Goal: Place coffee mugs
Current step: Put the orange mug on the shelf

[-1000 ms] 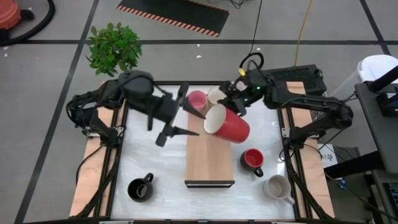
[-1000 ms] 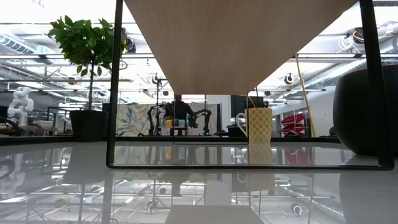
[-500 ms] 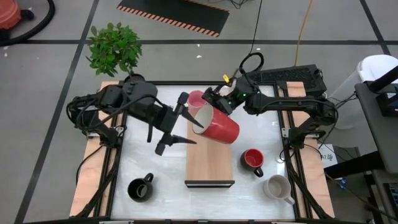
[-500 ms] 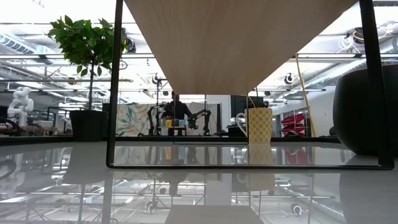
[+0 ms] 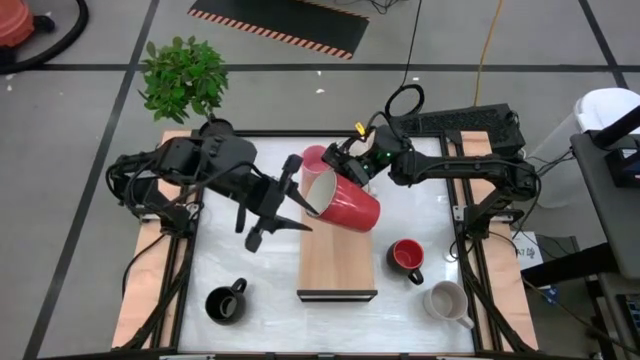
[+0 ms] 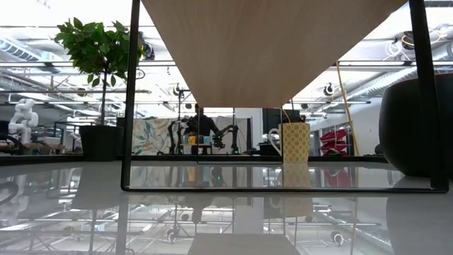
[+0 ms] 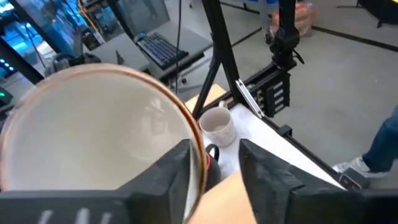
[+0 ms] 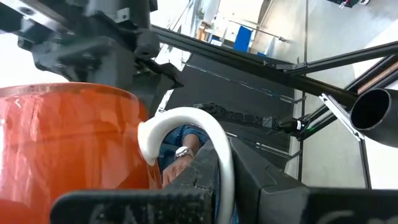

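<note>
High view: above the wooden board's (image 5: 337, 255) far end, the red mug (image 5: 345, 203) lies tilted, its white handle pinched in the right gripper (image 5: 350, 160), its rim between the narrowing left gripper's (image 5: 295, 195) fingers, mouth toward that arm.

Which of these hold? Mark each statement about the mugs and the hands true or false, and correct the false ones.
1. The right hand grips the big red mug. True.
2. That mug stands upright on the wooden board. False: it is held tipped over above the board.
3. The black mug sits on the right arm's side of the board. False: it is on the left arm's side.
4. The small red mug and the cream mug are on the right arm's side. True.
</note>
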